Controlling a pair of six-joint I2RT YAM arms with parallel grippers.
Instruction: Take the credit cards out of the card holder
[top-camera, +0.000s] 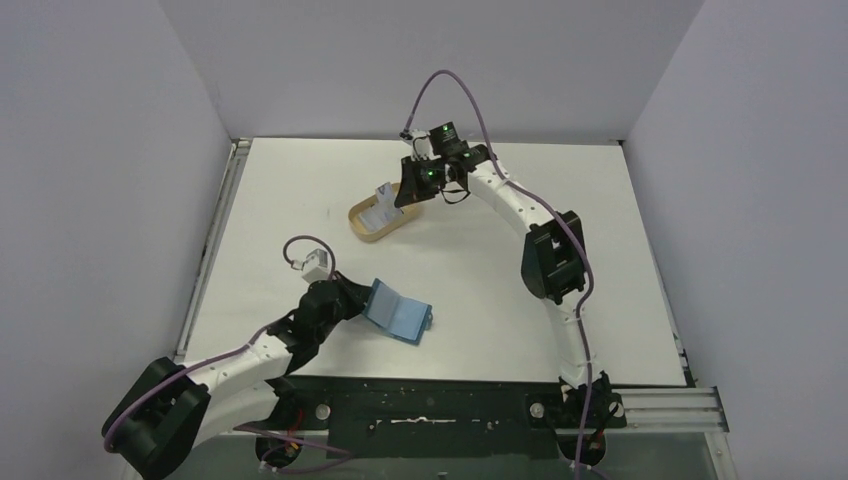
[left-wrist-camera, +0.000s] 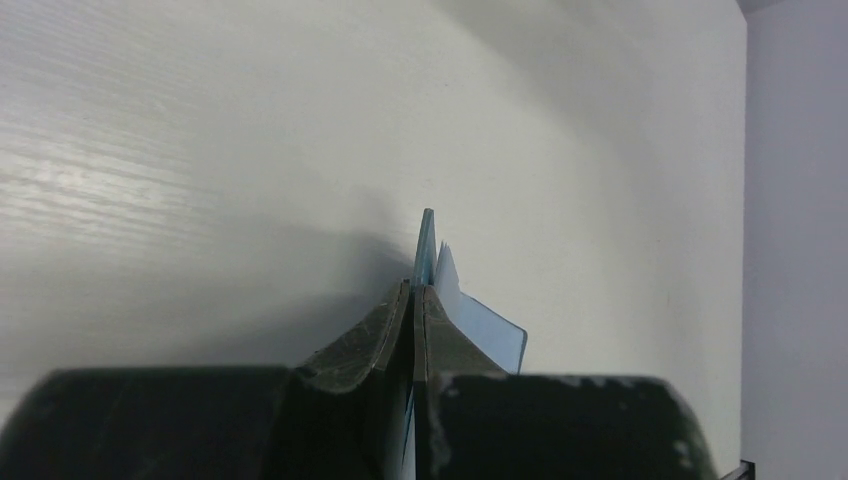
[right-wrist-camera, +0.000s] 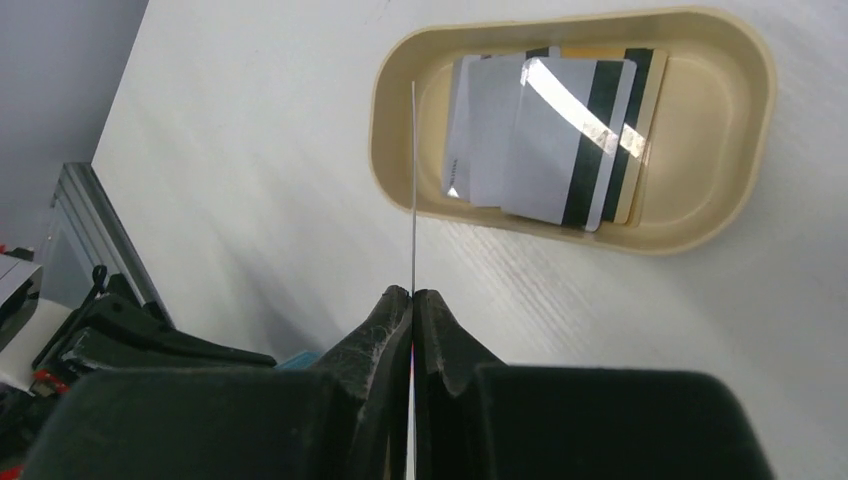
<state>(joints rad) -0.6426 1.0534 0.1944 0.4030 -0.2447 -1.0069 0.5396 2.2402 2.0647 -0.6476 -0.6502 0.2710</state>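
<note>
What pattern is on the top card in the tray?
Top card: silver-grey with one black stripe. Best in the right wrist view.

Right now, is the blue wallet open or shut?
Open. The card holder shows two flaps apart, pale inside up; the left gripper pinches one flap.

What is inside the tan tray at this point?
The tan tray holds an overlapping stack of whitish-grey credit cards with dark stripes, over a yellowish card showing only at its edges. How many lie covered beneath cannot be told.
</note>
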